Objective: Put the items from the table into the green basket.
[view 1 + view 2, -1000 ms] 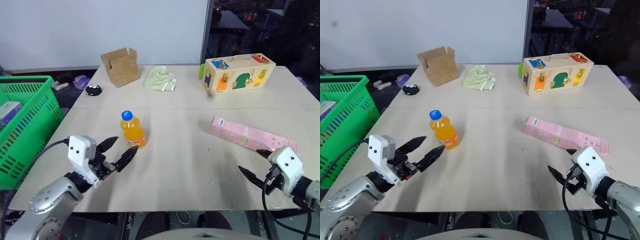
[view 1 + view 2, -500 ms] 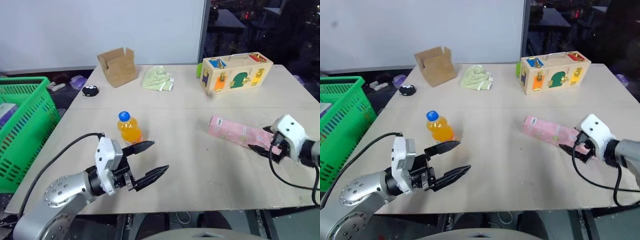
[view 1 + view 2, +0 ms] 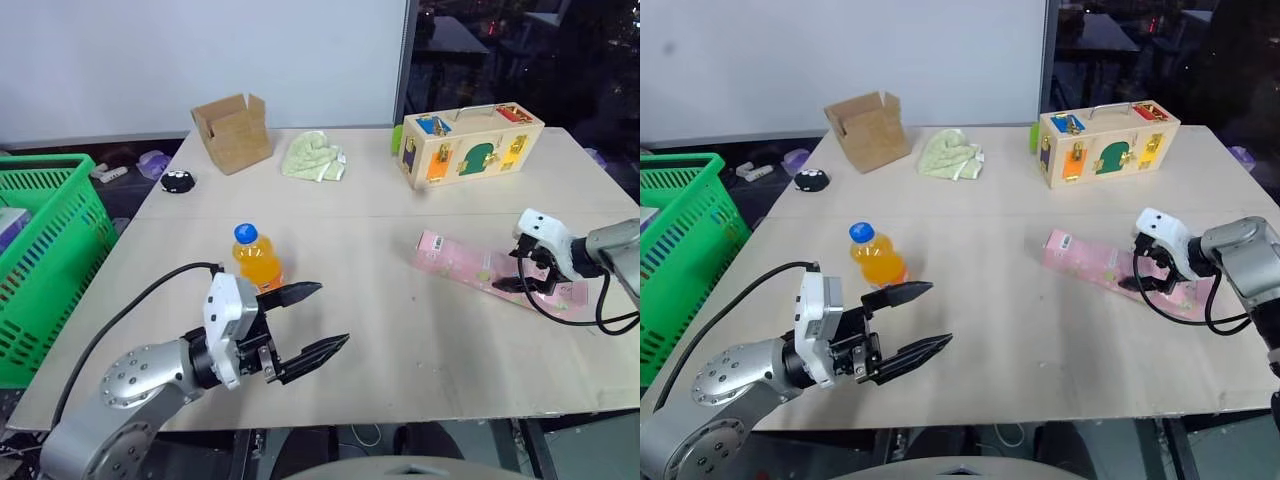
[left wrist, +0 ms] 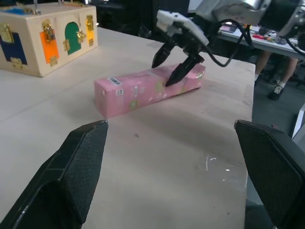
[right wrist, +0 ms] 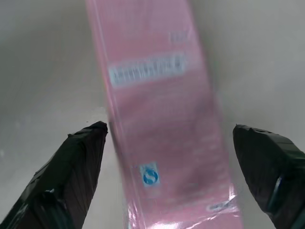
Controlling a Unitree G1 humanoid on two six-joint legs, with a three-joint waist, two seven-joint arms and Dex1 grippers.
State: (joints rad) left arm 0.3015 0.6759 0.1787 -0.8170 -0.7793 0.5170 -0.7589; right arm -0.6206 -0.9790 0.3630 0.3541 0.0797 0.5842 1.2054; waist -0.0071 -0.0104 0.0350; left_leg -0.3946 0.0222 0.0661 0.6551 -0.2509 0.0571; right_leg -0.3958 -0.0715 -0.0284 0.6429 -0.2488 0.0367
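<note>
reaching for the pink box (image 3: 490,273): right gripper (image 4: 177,64) poised over it, fingers spread wide astride it, gripping nothing yet. next, by the look of it: lowering a touch and closing across the narrow width. long, flat, pale pink with small print, lying slantwise on the table (image 3: 380,210) at the right. left gripper (image 3: 312,322) wide open and empty beside the orange bottle (image 3: 257,258); green basket (image 3: 40,260) off the table's left edge

Looks like a robotics lab: bare tabletop (image 3: 380,330) staged with test props, wooden latch-board box (image 3: 470,143), cardboard box (image 3: 232,131), plain white wall (image 3: 200,50), workbench behind with clutter (image 4: 257,38).
</note>
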